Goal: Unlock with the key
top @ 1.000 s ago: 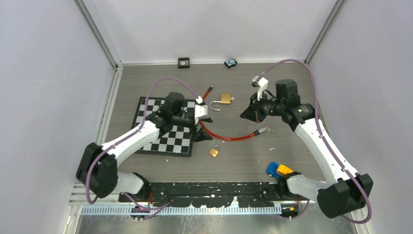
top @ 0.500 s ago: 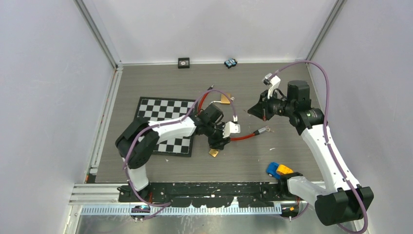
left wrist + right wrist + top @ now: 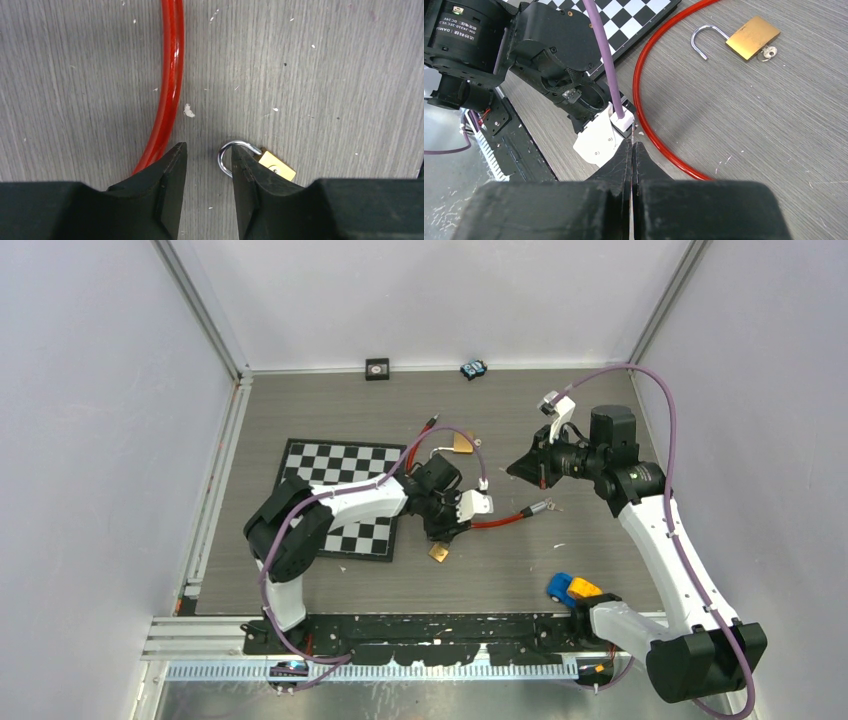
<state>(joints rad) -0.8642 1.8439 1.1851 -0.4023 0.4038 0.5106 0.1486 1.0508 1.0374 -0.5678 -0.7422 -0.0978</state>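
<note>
A small brass padlock [image 3: 438, 552] lies on the grey table. In the left wrist view its body [image 3: 278, 166] is partly hidden under my right finger and its steel shackle [image 3: 226, 154] curves into the gap. My left gripper [image 3: 441, 534] [image 3: 209, 150] is open just above it, jaws either side of bare table. My right gripper [image 3: 514, 469] [image 3: 632, 145] is shut on a thin key seen edge-on, held above the table right of the left arm. A larger brass padlock [image 3: 462, 442] [image 3: 751, 36] lies open with a key in it.
A red cable [image 3: 495, 521] [image 3: 171, 75] [image 3: 644, 75] loops across the table beside the left gripper. A chessboard [image 3: 330, 465] lies at left. A blue and yellow toy [image 3: 572, 588] sits near the front right. Two small items [image 3: 377, 368] [image 3: 473, 369] lie by the back wall.
The left arm swung right from the chessboard to over the small padlock, then barely moved. The right gripper drew back slightly to the right and stayed shut.
</note>
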